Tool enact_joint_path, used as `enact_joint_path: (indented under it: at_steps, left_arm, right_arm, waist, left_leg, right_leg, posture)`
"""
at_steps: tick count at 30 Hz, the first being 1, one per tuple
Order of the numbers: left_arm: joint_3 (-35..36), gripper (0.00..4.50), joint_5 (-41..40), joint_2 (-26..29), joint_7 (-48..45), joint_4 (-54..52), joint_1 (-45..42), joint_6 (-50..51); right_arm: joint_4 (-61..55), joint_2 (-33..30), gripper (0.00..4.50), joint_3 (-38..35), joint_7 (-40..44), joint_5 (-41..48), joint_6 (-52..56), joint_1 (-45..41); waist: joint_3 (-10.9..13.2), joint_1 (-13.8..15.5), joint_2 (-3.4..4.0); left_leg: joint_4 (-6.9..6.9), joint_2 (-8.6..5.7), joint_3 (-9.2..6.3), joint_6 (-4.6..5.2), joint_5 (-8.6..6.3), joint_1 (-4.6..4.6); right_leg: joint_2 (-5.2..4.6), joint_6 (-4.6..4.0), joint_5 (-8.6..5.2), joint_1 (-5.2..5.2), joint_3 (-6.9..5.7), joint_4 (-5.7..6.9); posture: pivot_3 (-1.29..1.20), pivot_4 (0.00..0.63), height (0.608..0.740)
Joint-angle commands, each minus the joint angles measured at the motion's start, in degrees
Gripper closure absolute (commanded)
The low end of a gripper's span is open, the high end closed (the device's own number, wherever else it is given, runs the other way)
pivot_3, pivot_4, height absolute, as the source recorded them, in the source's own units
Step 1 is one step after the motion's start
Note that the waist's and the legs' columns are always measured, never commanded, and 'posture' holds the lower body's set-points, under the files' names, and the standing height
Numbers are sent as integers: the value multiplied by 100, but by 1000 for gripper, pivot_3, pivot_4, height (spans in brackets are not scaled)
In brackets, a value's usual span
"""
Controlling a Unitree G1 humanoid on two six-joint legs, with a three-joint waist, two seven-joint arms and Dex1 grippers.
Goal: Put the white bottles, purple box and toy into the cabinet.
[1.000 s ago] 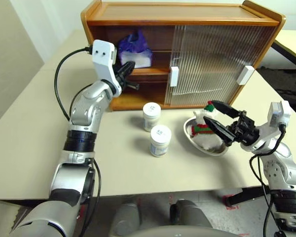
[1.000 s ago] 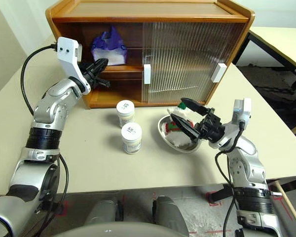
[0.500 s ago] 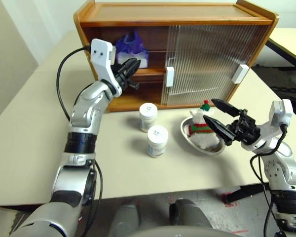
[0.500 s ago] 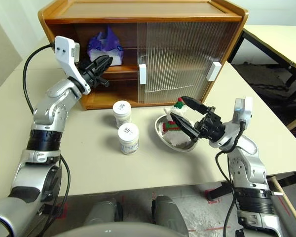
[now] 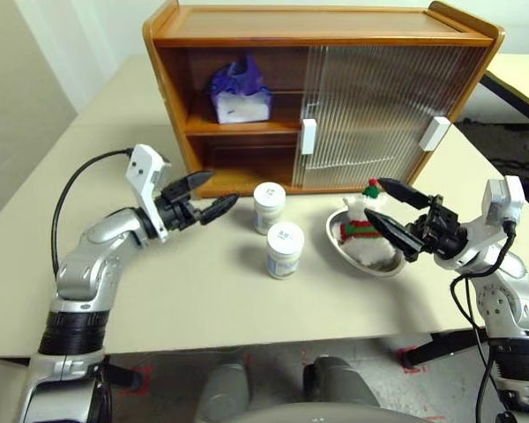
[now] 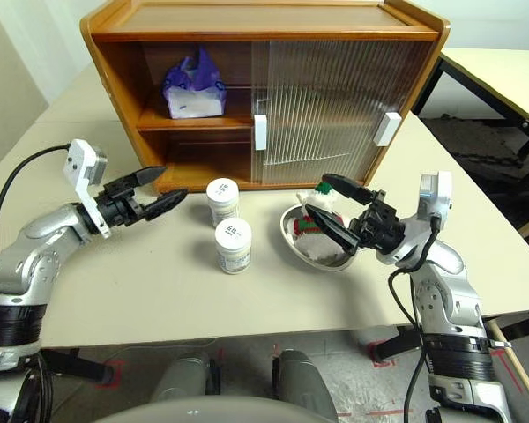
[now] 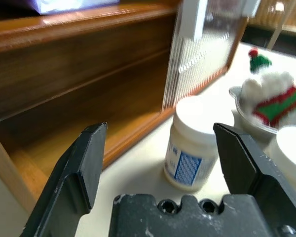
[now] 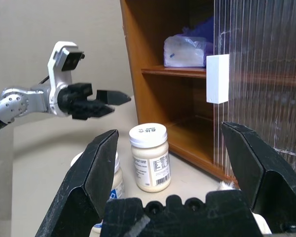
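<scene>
- The wide wooden cabinet (image 5: 335, 35) with ribbed translucent sliding doors stands at the back of the beige table (image 5: 35, 229); its left side is open, the doors covering the right.
- The soft purple-and-white tissue box (image 5: 240, 95) sits on the inner shelf of the open left compartment.
- A shiny steel bowl (image 5: 339, 240) sits on the table before the doors, holding the fluffy white plush bear toy (image 5: 363, 231) in a red-and-green sweater.
- Two squat white plastic bottles stand near the bowl: one (image 5: 270, 207) close to the cabinet, the other (image 5: 285, 250) nearer the front edge.
- The left gripper (image 5: 213, 197) hovers beside the bottles, jaws spread and empty.
- The right gripper (image 5: 386, 207) hangs over the toy, jaws spread wide.
</scene>
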Motion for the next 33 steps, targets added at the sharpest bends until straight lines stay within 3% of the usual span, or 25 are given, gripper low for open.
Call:
enact_joint_path:
  at_steps: [1, 10, 23, 33]
  left_arm:
    - [-493, 32, 423, 44, -303, 84, 228, -438]
    - [-816, 32, 1057, -306, -195, 1037, 279, -1181]
    - [-1261, 32, 1600, -862, -280, 2110, -278, -1844]
    - [-1313, 32, 1856, -1508, 162, 2940, -802, -2034]
  right_arm:
    - [52, -135, 0, 47, 146, -45, 9, -9]
    - [1, -294, 0, 187, 474, -210, -163, 85]
    - [-18, -263, 0, 386, 491, -370, -218, 36]
    - [-34, -256, 0, 471, 441, -421, -246, 26]
  waist:
    - [0, 1, 0]
    - [1, -14, 1]
    - [-2, -6, -1]
    - [-2, -1, -2]
  left_leg:
    - [0, 0, 0, 0, 0, 0]
    - [-5, 5, -2, 0, 0, -1]
    - [-3, 1, -2, 0, 0, -2]
    - [-2, -1, -3, 0, 0, -3]
  right_leg:
    - [0, 0, 0, 0, 0, -1]
    - [3, -4, -2, -2, -4, -1]
    - [3, -3, 0, -1, -2, 1]
    - [6, -1, 1, -1, -1, 2]
  posture:
    - [136, 0, 740]
    - [120, 0, 740]
    - [122, 0, 740]
    - [112, 0, 740]
